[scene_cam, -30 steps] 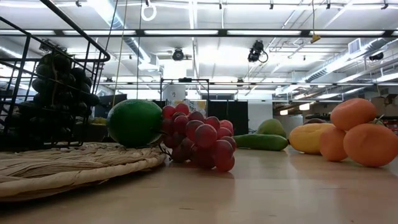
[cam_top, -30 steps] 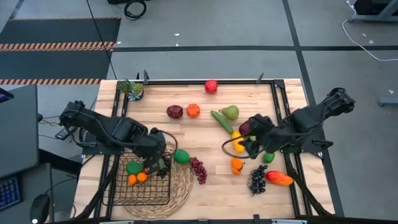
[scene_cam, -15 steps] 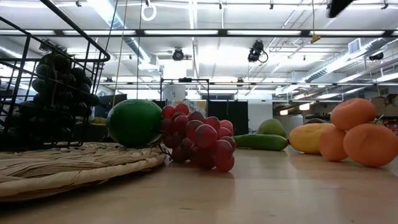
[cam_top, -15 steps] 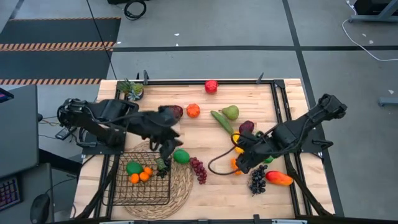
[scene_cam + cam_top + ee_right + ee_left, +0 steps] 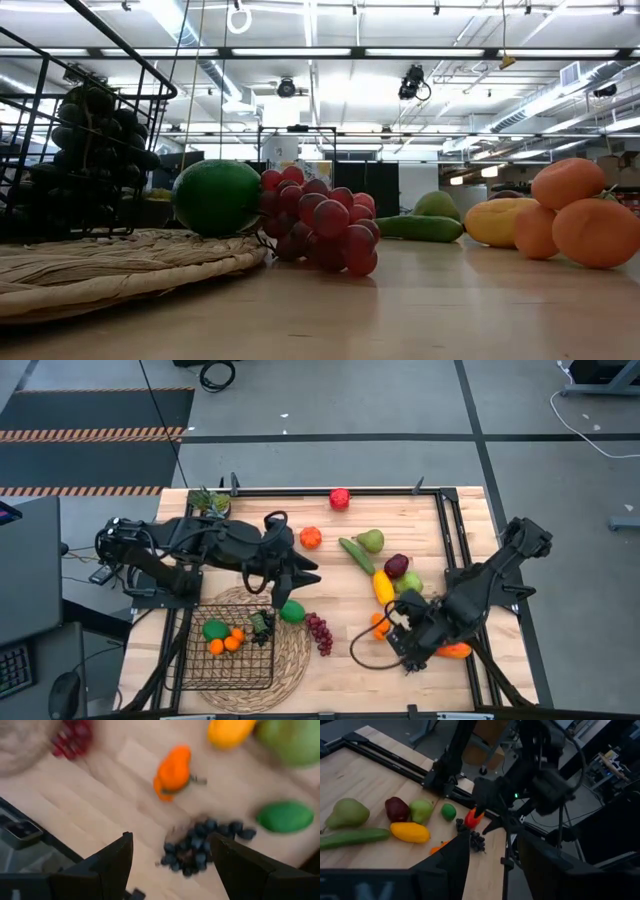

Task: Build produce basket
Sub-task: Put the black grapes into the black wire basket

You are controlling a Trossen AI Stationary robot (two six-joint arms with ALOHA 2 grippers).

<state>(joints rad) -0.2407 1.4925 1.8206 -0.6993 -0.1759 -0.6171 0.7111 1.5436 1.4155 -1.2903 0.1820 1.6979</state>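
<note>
Black wire basket [image 5: 190, 660] is seated on the straw mat [image 5: 290, 655] at the table's near left, holding one green fruit [image 5: 215, 629] and three orange ones [image 5: 231, 643]. Right gripper [image 5: 405, 658], fingers spread wide and empty, is now positioned over the dark grapes [image 5: 200, 846], nearer than 0.5 s ago. Left gripper [image 5: 300, 568], open with nothing held, has been swung away from the basket, toward table centre.

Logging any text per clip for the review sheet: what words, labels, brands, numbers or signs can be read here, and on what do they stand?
None can be read in any view.
The produce, such as the red grapes, and the basket carry no labels.
The striped floor tape shows only hazard bars, no words.
The ceiling fixtures in the low view bear no legible signs.
</note>
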